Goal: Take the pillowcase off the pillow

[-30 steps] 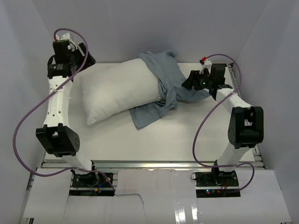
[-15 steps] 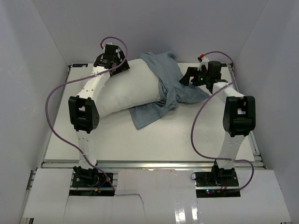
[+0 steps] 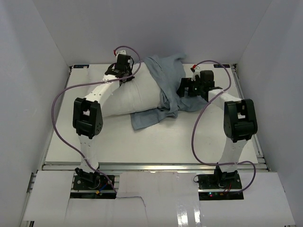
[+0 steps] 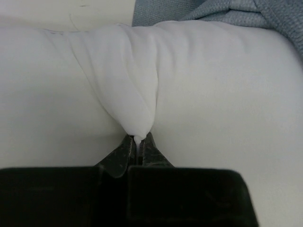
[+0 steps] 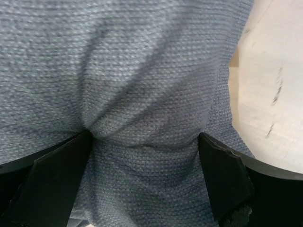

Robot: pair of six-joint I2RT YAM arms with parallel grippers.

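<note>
**Left pinch on the pillow, right fingers spread over the cover**

My left gripper is closed tight on a fold of the large, puffy white pillow. A thin ridge of its white fabric is nipped between my two dark fingertips, and the cloth rises from them in a drawn-up pleat. From above, this left gripper sits at the far long edge of the pillow, about midway along it, with my arm lying across the cushion.

My right gripper has its fingers wide apart, pressed down onto the soft grey-blue cloth pillowcase. The weave bunches into a hump between the two black pads and touches both, but nothing is clamped.

Overhead, the right gripper is over the pillowcase, which wraps only the pillow's right end. The rest trails crumpled toward the back wall and forward onto the white table. Most of the pillow lies bare to the left.
</note>
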